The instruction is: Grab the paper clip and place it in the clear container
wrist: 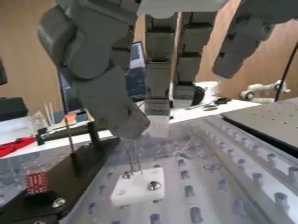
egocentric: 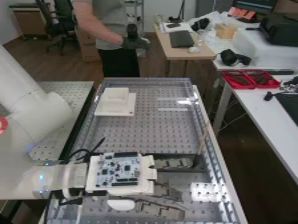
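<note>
Your hand [egocentric: 147, 175] is by the paper clip [wrist: 135, 157].
Its fingers [wrist: 158, 75] look straight and spread; you can't tell if they touch it. The clip stands up on the white block [wrist: 138, 189].

Item: arm [egocentric: 34, 112], cut off by my high view's left edge. Item: hand [egocentric: 174, 163], base cropped by my wrist view's edge. Item: thin wires [wrist: 136, 159], upper ends hidden behind the thumb; contact, I cannot tell. Item: clear tray [egocentric: 156, 132], near end cut off. Item: circuit board [egocentric: 118, 171], smallest parts indistinct.
</note>
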Robot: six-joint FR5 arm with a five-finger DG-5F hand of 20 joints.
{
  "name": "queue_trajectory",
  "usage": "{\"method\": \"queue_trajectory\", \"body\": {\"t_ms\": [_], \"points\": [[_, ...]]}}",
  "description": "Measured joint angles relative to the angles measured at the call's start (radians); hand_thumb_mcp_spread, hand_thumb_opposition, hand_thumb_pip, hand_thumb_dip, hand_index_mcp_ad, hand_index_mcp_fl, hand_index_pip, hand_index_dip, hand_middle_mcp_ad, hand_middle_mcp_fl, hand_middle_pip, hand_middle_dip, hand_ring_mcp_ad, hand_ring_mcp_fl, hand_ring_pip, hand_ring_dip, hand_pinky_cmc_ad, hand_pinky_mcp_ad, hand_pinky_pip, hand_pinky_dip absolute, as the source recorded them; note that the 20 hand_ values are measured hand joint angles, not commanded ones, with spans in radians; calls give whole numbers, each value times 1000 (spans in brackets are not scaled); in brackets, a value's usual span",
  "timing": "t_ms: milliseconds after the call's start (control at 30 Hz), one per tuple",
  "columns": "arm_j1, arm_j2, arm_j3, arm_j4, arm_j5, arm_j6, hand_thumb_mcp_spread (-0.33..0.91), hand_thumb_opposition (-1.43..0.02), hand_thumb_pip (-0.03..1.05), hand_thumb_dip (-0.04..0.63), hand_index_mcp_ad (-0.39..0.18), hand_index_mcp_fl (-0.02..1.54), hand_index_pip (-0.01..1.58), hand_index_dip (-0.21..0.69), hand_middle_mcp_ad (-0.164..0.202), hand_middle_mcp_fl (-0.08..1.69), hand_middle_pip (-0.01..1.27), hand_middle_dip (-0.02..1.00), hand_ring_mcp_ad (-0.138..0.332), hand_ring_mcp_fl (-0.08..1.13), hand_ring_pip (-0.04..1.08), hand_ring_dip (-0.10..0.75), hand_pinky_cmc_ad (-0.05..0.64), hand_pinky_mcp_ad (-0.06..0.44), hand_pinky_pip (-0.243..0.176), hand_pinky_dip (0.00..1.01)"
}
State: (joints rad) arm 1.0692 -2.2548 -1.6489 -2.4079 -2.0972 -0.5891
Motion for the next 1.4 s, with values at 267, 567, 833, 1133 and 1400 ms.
{"method": "queue_trajectory", "body": {"t_ms": [267,567,833,1133,1400], "points": [[2,-1,2,-4,0,7,686,-944,731,321,-171,243,164,-182,-21,599,1011,749,28,298,361,473,429,229,0,190],[4,0,-1,-6,0,10,693,-974,731,321,-173,241,164,-182,-21,553,997,782,28,295,379,483,429,230,3,195],[7,1,-2,-7,-1,12,688,-963,737,318,-173,239,195,-182,-21,538,974,782,28,295,379,483,429,227,3,195],[12,-3,5,-14,0,12,637,-929,737,318,-169,202,197,-182,-21,469,887,768,28,298,379,483,428,220,3,195],[12,-9,9,-19,0,10,635,-929,778,321,-173,208,211,-182,-21,471,887,771,28,298,379,483,433,215,3,195]]}}
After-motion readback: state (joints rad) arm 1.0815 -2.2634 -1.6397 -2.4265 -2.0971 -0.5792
